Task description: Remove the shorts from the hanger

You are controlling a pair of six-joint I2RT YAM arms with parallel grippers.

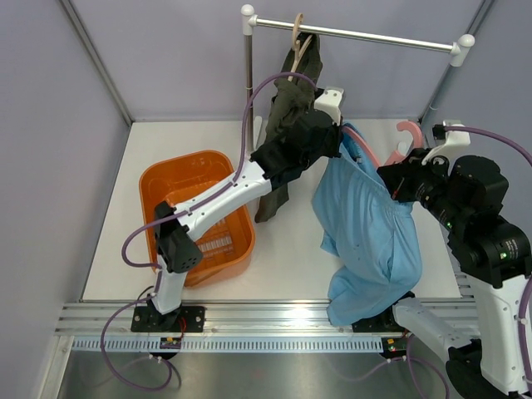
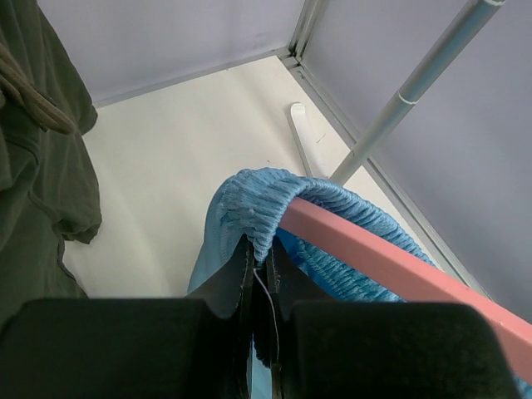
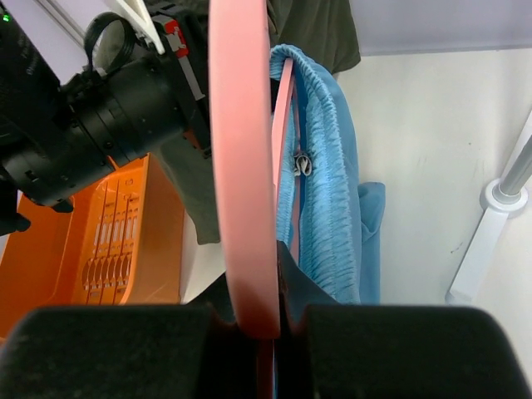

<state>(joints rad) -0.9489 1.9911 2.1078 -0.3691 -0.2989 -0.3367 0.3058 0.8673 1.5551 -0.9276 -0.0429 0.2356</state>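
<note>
The light blue shorts (image 1: 366, 229) hang limp from a pink hanger (image 1: 407, 137) held above the table at the right. My left gripper (image 1: 337, 133) is shut on their elastic waistband (image 2: 258, 208), right beside the hanger's bar (image 2: 391, 262). My right gripper (image 1: 397, 184) is shut on the pink hanger (image 3: 243, 166), with the blue waistband (image 3: 320, 174) alongside it. The dark olive-green shorts (image 1: 287, 116) hang on a second hanger (image 1: 298, 37) from the rail (image 1: 357, 33) at the back, behind my left arm, and they show in the left wrist view (image 2: 37, 166).
An orange basket (image 1: 199, 220) stands on the white table at the left, also in the right wrist view (image 3: 100, 241). The rail's upright posts (image 1: 248, 75) rise at the back. Grey walls close in the left, right and back sides.
</note>
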